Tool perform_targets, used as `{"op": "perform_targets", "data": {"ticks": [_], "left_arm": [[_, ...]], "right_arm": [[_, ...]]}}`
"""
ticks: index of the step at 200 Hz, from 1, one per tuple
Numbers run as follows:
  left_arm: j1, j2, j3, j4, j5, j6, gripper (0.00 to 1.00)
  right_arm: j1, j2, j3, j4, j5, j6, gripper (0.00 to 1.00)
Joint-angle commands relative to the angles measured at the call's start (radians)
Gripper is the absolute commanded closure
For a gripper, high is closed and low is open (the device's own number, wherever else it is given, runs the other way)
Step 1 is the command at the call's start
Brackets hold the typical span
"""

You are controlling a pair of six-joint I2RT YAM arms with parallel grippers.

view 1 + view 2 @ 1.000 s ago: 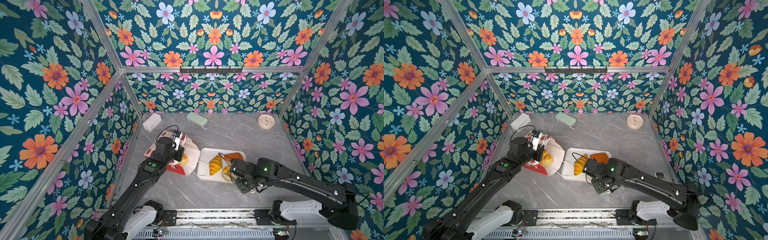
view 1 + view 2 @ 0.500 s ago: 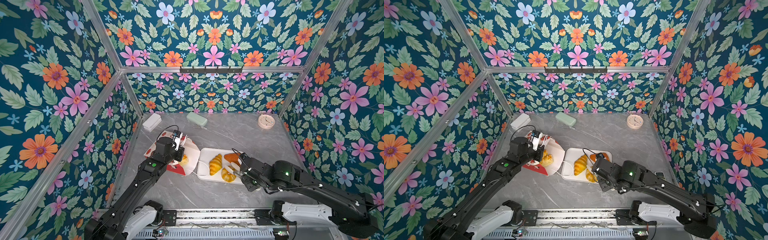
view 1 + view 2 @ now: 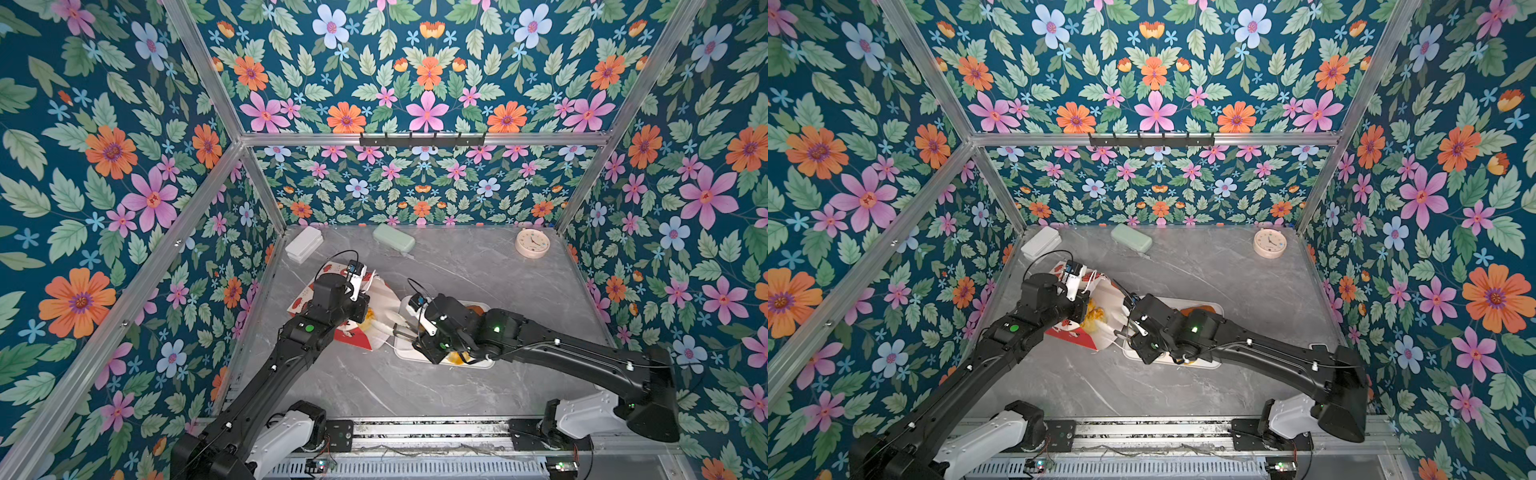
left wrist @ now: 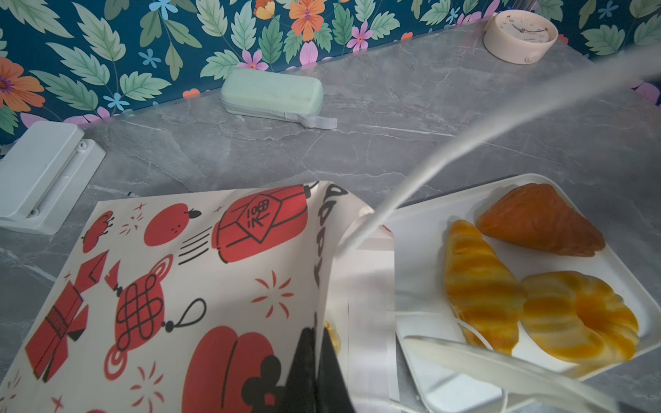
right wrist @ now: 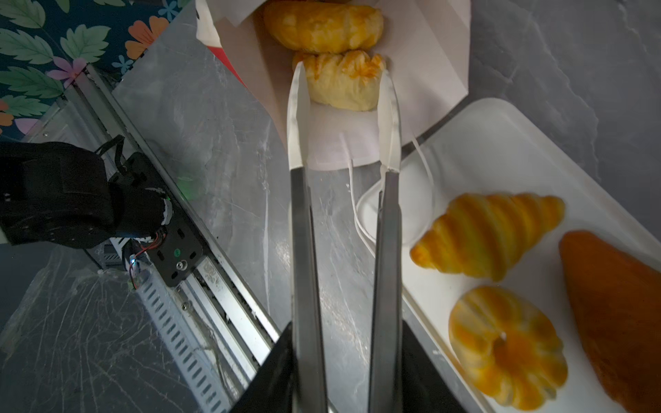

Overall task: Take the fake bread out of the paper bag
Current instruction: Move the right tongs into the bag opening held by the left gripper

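Observation:
The paper bag (image 4: 200, 271), white with red prints, lies on its side with its mouth toward the white tray (image 5: 500, 143). My left gripper (image 4: 314, 372) is shut on the edge of the bag's mouth, holding it up. My right gripper (image 5: 345, 357) is shut on metal tongs (image 5: 304, 232). The tongs' white tips stand apart on either side of a yellow roll (image 5: 343, 82) just inside the bag; a second roll (image 5: 323, 25) lies deeper. On the tray lie more fake bread: a croissant (image 5: 490, 232), a ring bun (image 5: 508, 347) and a brown triangular pastry (image 5: 618, 314).
A white box (image 3: 303, 245), a mint case (image 3: 394, 237) and a pink clock (image 3: 532, 243) sit along the back wall. The bag's cord handles (image 5: 357, 200) trail over the tray's near corner. The metal rail (image 3: 415, 432) runs along the table's front edge.
My right arm has swung the tongs left from over the tray to the bag's mouth, and the tongs have spread a little. The left arm has held still on the bag.

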Motion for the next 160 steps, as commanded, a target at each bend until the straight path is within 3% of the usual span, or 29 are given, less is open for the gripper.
{"op": "perform_targets", "data": {"ticks": [1,76,160], "left_arm": [[0.001,-0.008,0.002,0.024,0.013,0.015,1.0],[0.001,-0.008,-0.002,0.026,0.009,0.021,1.0],[0.0,-0.011,-0.005,0.028,0.005,0.021,1.0]], "right_arm": [[-0.012,0.058,0.016,0.119,-0.044,-0.044,0.59],[-0.094,0.137,-0.007,0.19,-0.108,-0.011,0.59],[-0.097,0.187,-0.044,0.23,-0.162,0.035,0.63]]}}
